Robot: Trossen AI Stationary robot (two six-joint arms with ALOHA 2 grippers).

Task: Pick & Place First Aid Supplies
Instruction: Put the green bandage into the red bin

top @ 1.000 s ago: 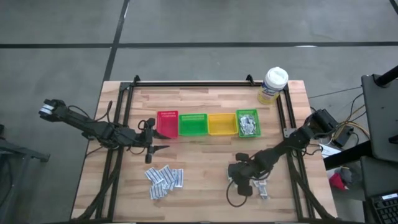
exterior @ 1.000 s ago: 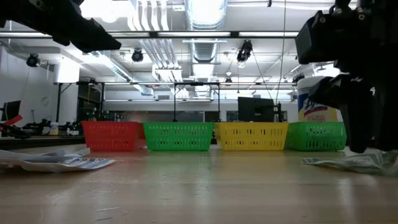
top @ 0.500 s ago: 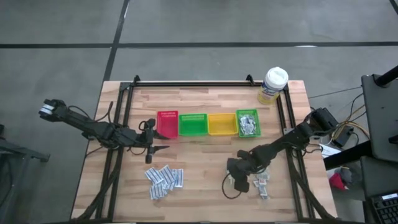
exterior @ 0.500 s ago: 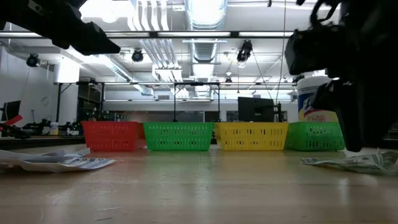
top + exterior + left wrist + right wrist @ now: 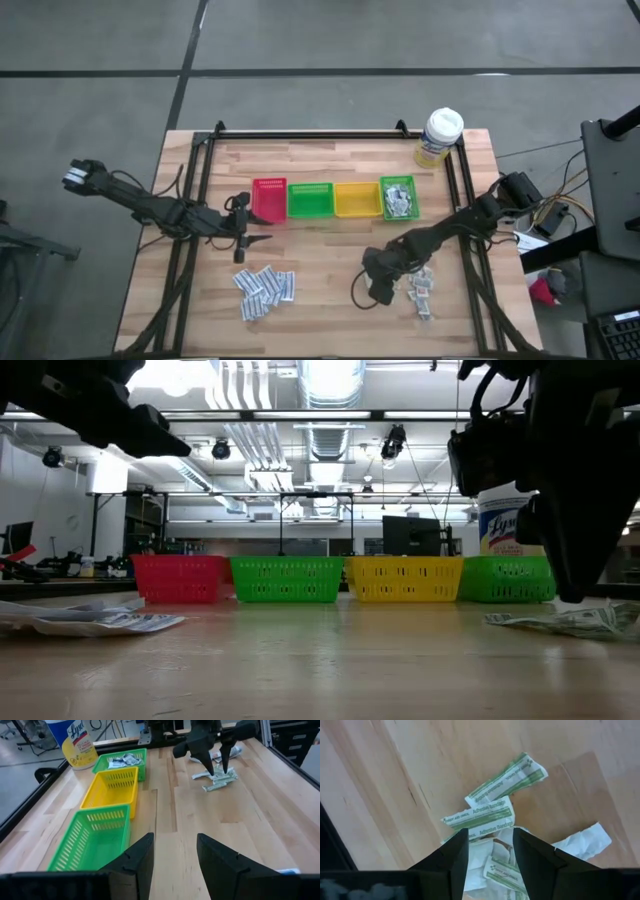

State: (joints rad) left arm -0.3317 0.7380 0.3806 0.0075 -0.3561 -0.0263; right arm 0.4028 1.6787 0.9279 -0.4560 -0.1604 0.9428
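Right gripper (image 5: 488,851), fingers apart and empty, hovers directly above the pale green-striped paper adhesive-bandage sachets (image 5: 482,816) on the wooden table (image 5: 330,255); left gripper (image 5: 172,857) waits open. Picking: descend, close.

Bins in a row: red bin (image 5: 269,198), green bin (image 5: 310,200), yellow bin (image 5: 357,199), second green bin (image 5: 398,197) with grey-silver sachets (image 5: 399,203). Wipes tub (image 5: 439,137) is yellow with a white lid, blue-and-white label. White-blue sachets (image 5: 265,291) in a pile. Adhesive bandage wrappers (image 5: 492,800) are white with green stripes and green print. Table (image 5: 330,300) is light striped wood, black frame. Both arms are dark.
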